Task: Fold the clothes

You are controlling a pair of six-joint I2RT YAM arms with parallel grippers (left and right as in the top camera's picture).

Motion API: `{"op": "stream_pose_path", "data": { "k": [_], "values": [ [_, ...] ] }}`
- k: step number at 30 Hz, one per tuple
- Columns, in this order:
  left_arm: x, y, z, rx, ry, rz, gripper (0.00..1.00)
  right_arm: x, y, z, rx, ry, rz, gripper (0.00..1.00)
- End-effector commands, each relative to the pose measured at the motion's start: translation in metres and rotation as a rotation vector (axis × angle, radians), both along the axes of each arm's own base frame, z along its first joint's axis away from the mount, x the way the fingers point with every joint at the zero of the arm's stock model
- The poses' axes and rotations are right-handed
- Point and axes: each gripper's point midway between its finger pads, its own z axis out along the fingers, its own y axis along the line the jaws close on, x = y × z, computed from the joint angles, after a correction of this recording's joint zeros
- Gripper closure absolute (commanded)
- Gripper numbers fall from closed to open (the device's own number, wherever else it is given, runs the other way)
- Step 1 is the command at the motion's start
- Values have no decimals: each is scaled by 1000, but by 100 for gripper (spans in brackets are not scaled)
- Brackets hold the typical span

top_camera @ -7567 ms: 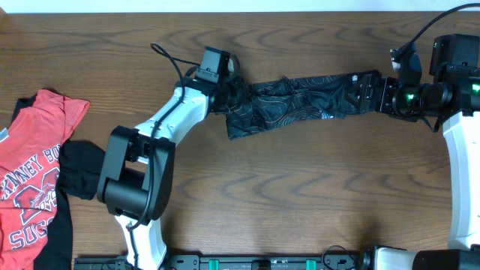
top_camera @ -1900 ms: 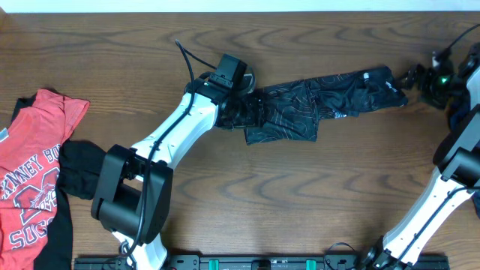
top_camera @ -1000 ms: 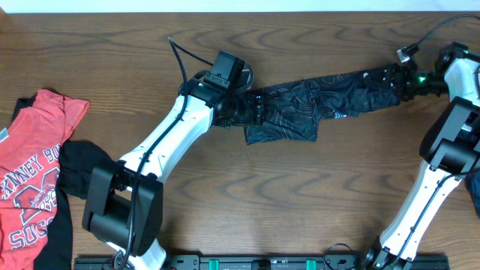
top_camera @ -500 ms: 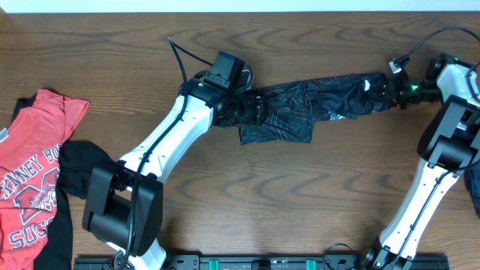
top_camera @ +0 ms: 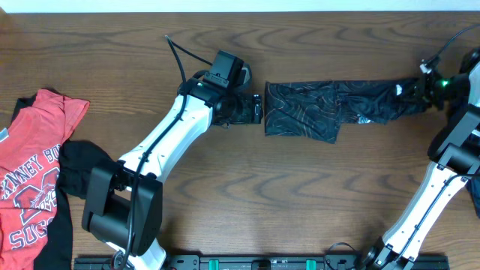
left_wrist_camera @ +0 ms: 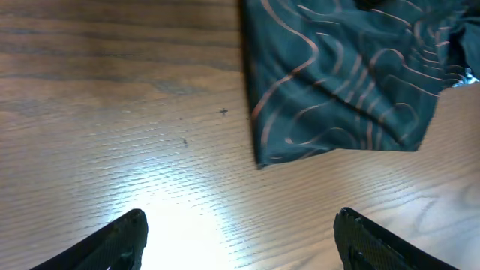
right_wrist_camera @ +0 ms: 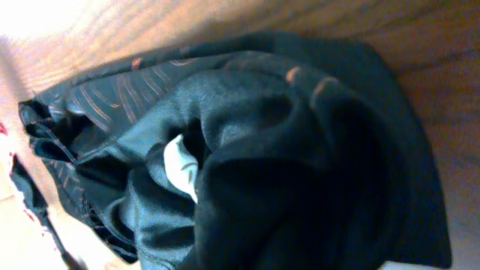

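The black jersey [top_camera: 330, 111] with thin orange-red contour lines lies stretched left to right across the far middle of the table. My left gripper [top_camera: 256, 109] stands open just off its left edge. In the left wrist view the jersey [left_wrist_camera: 345, 75] is ahead and to the right, with only bare wood between the spread fingertips of the gripper [left_wrist_camera: 244, 244]. My right gripper [top_camera: 421, 88] is shut on the jersey's bunched right end. In the right wrist view, black cloth [right_wrist_camera: 247, 150] fills the frame and hides the fingers.
A red T-shirt with white lettering [top_camera: 34, 180] lies at the left edge, with a black piece [top_camera: 79, 169] beside it. The left arm [top_camera: 161, 142] runs diagonally from the front left. The brown wooden table [top_camera: 300, 202] shows in front of the jersey.
The left gripper let go of the jersey's left end. The right gripper shut on the right end and drew the jersey rightward, stretching it and leaving a small gap beside the left gripper.
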Motion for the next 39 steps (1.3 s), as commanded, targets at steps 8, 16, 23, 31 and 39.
{"op": "stream_pose_path", "data": {
  "k": [8, 16, 23, 31, 39],
  "values": [
    [37, 65, 21, -40, -33, 190, 18, 15, 5, 67, -84, -83, 37, 99],
    [53, 128, 55, -58, -113, 338, 17, 32, 59, 90, -123, -106, 121, 99],
    [46, 150, 78, -54, -149, 370, 17, 40, 129, 110, -156, -128, 228, 99],
    [41, 150, 77, -50, -133, 372, 13, 34, 175, 157, -230, -183, 255, 99],
    [39, 150, 75, -47, -120, 372, 11, 27, 199, 182, -272, -216, 261, 99]
  ]
}}
